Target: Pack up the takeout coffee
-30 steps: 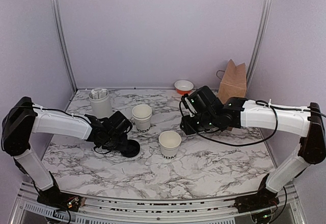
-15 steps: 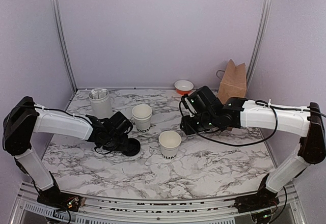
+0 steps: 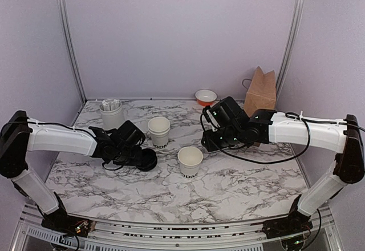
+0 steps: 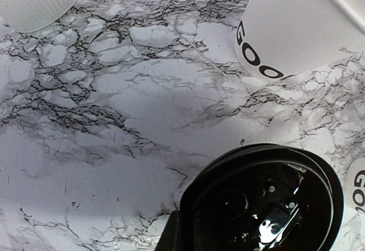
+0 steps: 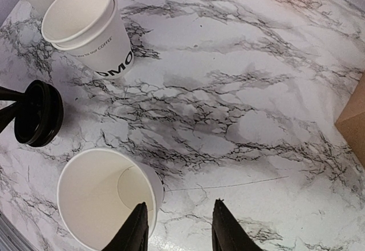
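Marble-patterned counter (image 3: pixel 228 188), two arms reaching in from the near edge. Brown paper bag (image 3: pixel 260 91) upright at the far right corner. White ribbed holder with packets (image 3: pixel 112 116) toward the far left corner. Stack of nested white cups (image 3: pixel 159 131) left of the middle. The takeout cup (image 3: pixel 190 161) stands alone, upright and empty, near the middle of the counter, a little nearer than the stack and to its right. Small orange bowl (image 3: pixel 206 97) at the far edge. Right end effector (image 5: pixel 179 228) hovers over the counter just right of the cup, fingers parted, nothing between them. Left end effector (image 3: pixel 138 156) is clenched on the edge of the black lid (image 3: pixel 148 160), left of the cup and apart from it; the right wrist view shows the lid tipped almost on edge, and its hollow underside faces the left wrist camera. Step in hand, as I judge it: bring the lid across and seat it on the cup. To do it well: level the lid with the hollow side down, centre it over the rim before lowering, and press evenly so the rim catches all round. An empty paper cup is light and likely to skid or tip, so the free right end effector could steady its wall. Pass on the near side of the stack. Lettering, dark, low on the cups: "GOO" reads on the stack in the left wrist view, "OMO" in the right wrist view, with a small line above ending in "COFFEE"; the whole word cannot be made out.
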Motion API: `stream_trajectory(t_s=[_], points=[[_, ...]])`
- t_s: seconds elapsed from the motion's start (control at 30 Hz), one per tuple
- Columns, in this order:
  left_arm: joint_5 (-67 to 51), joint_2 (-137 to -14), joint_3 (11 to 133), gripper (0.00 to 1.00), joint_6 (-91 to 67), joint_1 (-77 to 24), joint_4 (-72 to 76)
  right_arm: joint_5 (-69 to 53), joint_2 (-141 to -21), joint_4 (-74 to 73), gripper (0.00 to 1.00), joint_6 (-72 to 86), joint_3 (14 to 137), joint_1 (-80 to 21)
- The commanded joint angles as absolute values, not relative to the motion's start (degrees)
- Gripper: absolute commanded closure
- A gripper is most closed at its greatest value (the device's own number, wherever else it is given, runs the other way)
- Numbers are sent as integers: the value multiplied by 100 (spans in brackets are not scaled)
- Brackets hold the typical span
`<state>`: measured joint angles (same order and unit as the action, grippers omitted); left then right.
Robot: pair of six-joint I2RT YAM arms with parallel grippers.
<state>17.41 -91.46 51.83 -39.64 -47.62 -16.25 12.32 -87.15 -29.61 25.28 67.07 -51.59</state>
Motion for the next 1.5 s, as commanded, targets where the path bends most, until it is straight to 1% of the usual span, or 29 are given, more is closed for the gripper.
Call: stream_trajectory(t_s=[0.0,0.17,0.3,0.37,0.53,0.83,1.47], points=[[1733,-8810,5108,99,-3845,-4726,-1763,1230,-8771,-2926,64,2527,6910,-5209],[1689,-8798,5085,99,-3801,-4729,-1775,1146,-8832,-2936,64,2506,7052,-5232],[1646,-8706,5050,99,-3847,-4729,-1738,1013,-8884,-2925,63,2484,7392,-5363],[1631,-8621,5033,99,-3850,-4729,-1723,725,-8949,-2803,63,2518,7564,-5453],[1625,-8292,4962,99,-3809,-4729,-1648,-388,-9356,-1971,63,2858,7770,-5645],[1665,-7810,4703,99,-3755,-4729,-1546,-1291,-10524,-1224,62,3337,8446,-5906],[1576,-7305,4303,98,-3732,-4729,-1238,-1619,-11206,-556,61,4008,8592,-5914]])
